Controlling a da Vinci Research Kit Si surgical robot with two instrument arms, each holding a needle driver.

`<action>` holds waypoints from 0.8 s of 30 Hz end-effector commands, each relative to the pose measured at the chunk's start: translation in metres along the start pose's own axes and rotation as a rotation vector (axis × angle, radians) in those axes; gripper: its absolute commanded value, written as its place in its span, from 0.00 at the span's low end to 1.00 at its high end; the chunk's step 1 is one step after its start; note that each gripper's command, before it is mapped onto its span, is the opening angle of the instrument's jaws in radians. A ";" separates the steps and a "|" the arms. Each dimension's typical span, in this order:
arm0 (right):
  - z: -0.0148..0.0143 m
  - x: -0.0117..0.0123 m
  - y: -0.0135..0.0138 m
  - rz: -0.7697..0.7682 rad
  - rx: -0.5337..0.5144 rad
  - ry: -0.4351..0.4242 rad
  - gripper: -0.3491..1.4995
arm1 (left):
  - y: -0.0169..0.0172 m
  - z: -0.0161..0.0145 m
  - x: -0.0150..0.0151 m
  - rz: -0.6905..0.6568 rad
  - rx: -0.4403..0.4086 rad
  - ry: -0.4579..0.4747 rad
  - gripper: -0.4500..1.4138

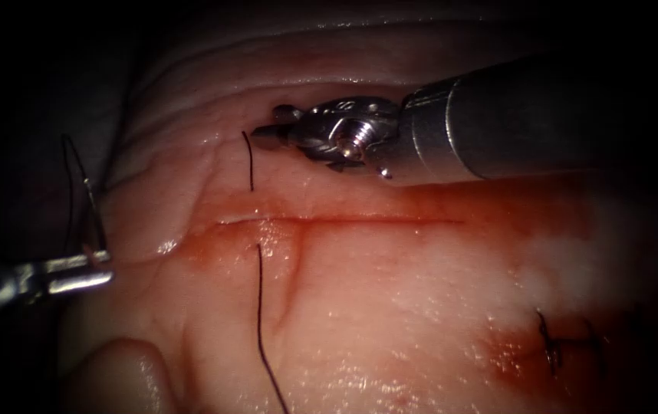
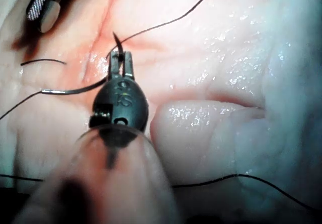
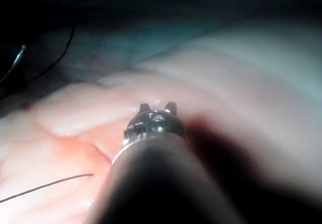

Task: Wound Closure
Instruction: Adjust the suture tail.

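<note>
Tissue (image 1: pixel 390 307) spans the endoscope view, its cut (image 1: pixel 344 221) running as a thin horizontal line across the middle, with red fluid (image 1: pixel 513 207) spread along it and to the right. The left tool (image 1: pixel 87 272) sits at the frame's left edge, off the tissue's border, jaws closed on the needle (image 1: pixel 93 207); in the left wrist view the left tool (image 2: pixel 121 65) grips the needle (image 2: pixel 80 89) on its curve, the exact spot hard to tell, and the needle is clear of the tissue. Thread (image 1: pixel 261 330) emerges just below the cut and trails to the bottom edge, while a short piece shows above the cut. The right tool (image 1: pixel 268 136) hovers above the cut, upper centre, holding nothing; whether its jaws are parted I cannot tell. An earlier stitch (image 1: pixel 555 345) lies lower right.

Keeping the needle grip firm and the thread free of snags looks like the thing to mind. Open room lies below the cut, centre and right; the left border of the tissue drops away near the left tool, so space is tight there.
</note>
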 end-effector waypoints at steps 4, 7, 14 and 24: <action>0.0033 -0.0001 -0.0002 0.087 0.068 -0.004 0.29 | 0.0003 0.0009 -0.0006 0.002 -0.003 -0.003 0.00; 0.0042 -0.0001 -0.0001 0.105 0.068 -0.001 0.33 | 0.0003 0.0009 -0.0007 0.003 -0.005 -0.005 0.00; 0.0054 -0.0008 0.0007 0.103 0.049 -0.001 0.43 | 0.0003 0.0009 -0.0007 0.003 -0.004 -0.006 0.00; 0.0074 -0.0023 0.0012 0.093 0.023 -0.022 0.54 | 0.0003 0.0009 -0.0007 0.003 -0.004 -0.006 0.00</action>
